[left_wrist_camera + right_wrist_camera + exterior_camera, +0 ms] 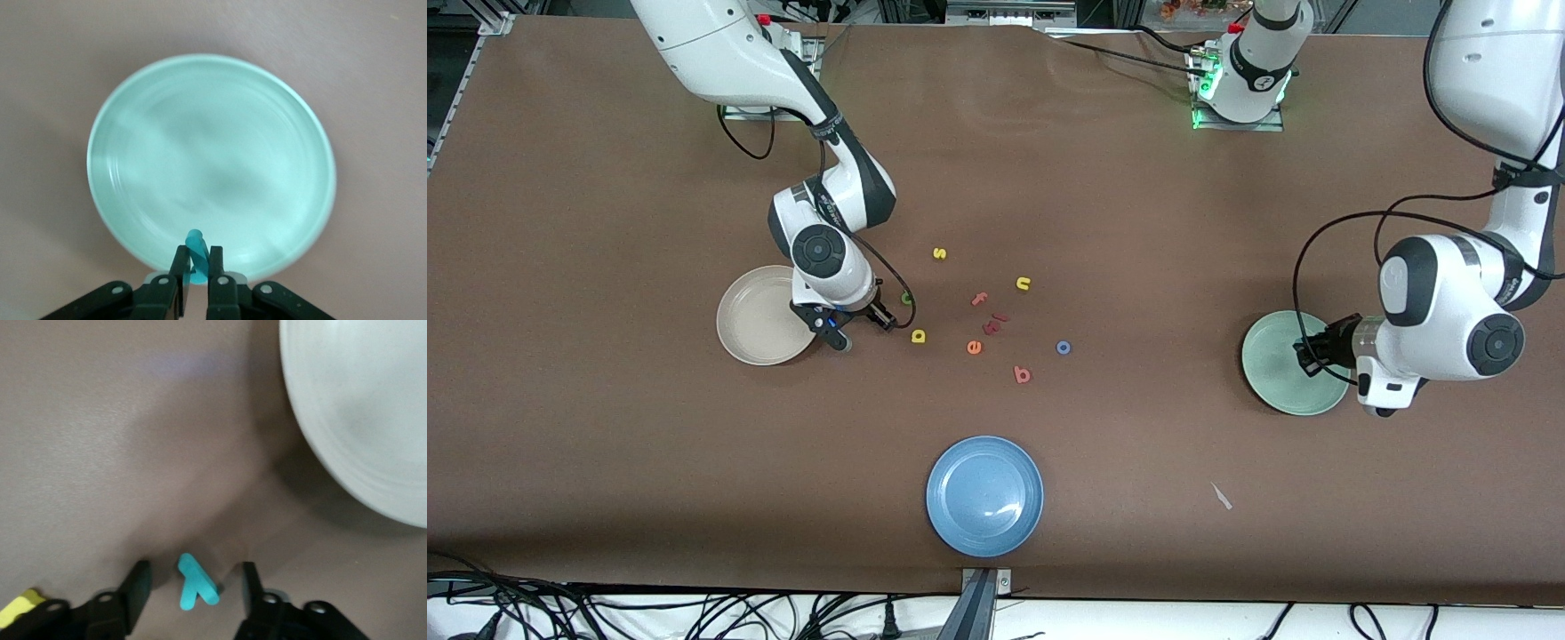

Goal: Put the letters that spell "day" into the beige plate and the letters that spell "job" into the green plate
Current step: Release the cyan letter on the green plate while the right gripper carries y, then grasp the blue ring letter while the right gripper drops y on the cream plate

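The only readable signs I get are the foam letters themselves, each its own character. Between the right jaws lies a teal "y" [197, 590]. Just beside those jaws on the tabletop [605, 222] I read a green "d" [907, 298] and a yellow "a" [918, 336]. Farther from them toward the left jaws: yellow "s" [939, 253], yellow "n" [1023, 284], salmon "f" [979, 300], orange "e" [974, 348], pink "b" [1022, 375], blue "o" [1063, 348]. The left jaws pinch a teal piece [195, 257]; its shape I can't read.
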